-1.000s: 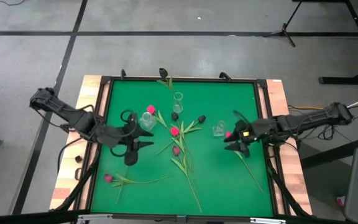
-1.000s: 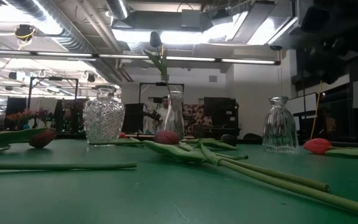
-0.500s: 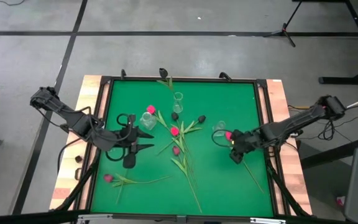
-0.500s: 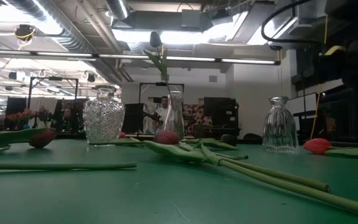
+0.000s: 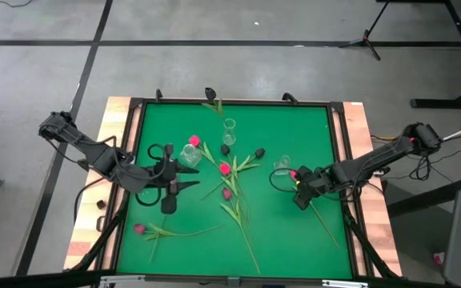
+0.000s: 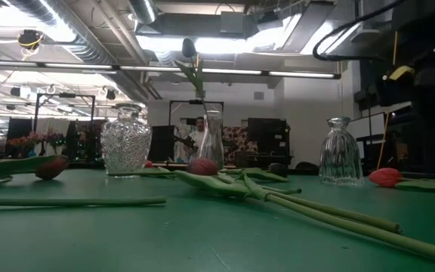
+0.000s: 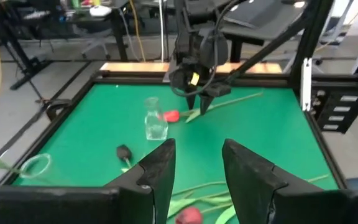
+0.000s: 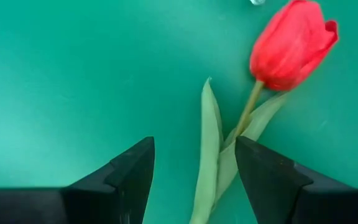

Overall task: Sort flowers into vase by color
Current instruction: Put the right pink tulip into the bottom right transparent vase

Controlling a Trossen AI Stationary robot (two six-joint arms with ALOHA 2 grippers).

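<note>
1. Right end effector (image 5: 298, 192): released, fingers (image 8: 132, 174) apart, directly above a red tulip (image 8: 291, 43) lying on the green bench (image 5: 278, 240) beside a small glass vase (image 5: 282, 166).
2. Left end effector (image 5: 184, 178): released, grasping nothing, near a cut-glass vase (image 5: 190, 154).
3. Remaining tulips (image 5: 229, 192) lie scattered mid-bench.

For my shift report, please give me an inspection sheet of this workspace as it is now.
Surface: green mat in a dark frame.
Job's things: three glass vases; one dark tulip stands in the middle vase, the other tulips lie flat.
Clutter: nothing seen.
End effectors: right end effector open, above the red tulip; left end effector open, empty, at the mat's left.
Cables: black loops beside the left arm.
Surroundings: grey floor; a person far behind.
</note>
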